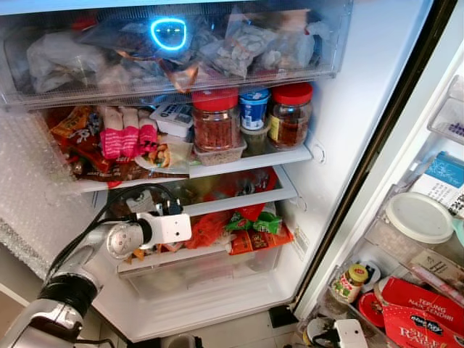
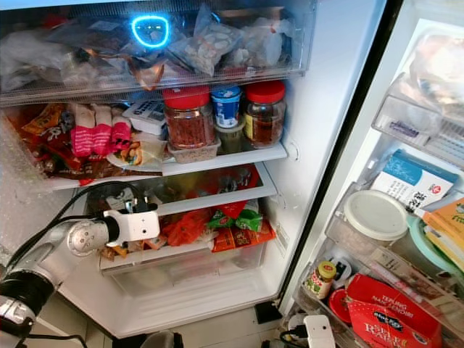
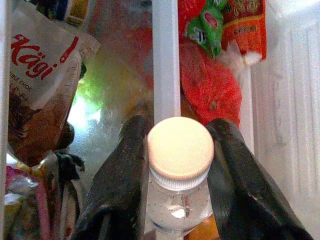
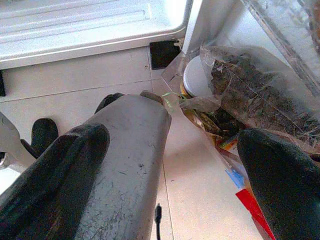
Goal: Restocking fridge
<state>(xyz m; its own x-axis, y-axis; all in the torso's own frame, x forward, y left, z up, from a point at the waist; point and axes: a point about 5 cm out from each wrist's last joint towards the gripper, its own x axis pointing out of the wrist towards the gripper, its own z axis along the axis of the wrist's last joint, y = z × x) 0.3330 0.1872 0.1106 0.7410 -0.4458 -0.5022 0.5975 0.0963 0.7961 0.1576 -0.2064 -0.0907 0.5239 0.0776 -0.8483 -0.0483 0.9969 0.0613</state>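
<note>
Small clear plastic bottle with cream cap held tight between black fingers of left pincer, cap pointed back toward wrist camera. White shelf edge seen straight ahead, red bag just behind. Left arm nearer. Right pincer spread wide, hung low over floor tiles.

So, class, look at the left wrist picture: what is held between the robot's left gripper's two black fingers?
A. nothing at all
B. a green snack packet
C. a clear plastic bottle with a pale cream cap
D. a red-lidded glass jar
C: the left gripper has its black fingers closed on either side of the clear plastic bottle with a pale cream cap, in front of the white fridge shelf rail.
</note>
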